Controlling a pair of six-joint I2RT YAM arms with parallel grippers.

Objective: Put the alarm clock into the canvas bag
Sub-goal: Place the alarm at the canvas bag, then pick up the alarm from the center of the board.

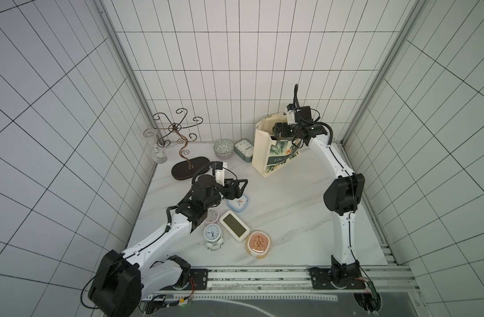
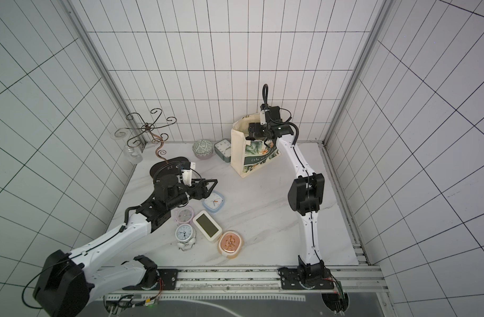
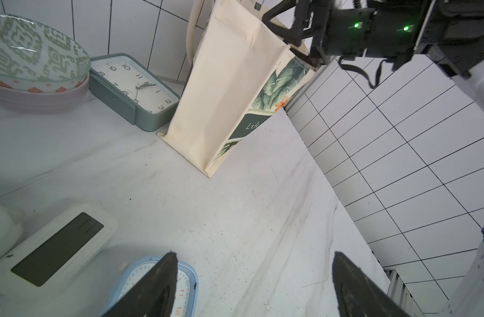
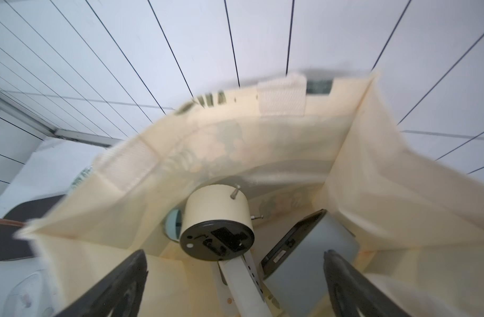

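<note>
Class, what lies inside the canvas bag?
A cream round clock, black back showing, a dark flat item and a blue piece half hidden behind the clock. The bag floor beneath them is covered.

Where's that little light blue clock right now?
In a top view the light blue clock lies flat on the left part of the table, partly under the left end effector and next to the white digital clock.

My left arm (image 1: 164, 233) and right arm (image 1: 345, 233) are white shells with bulky black joints and thin black cables. Two green lights (image 3: 357, 25) dot my right wrist. My left gripper (image 3: 253, 259) has black wedge fingers (image 3: 155, 288).
</note>
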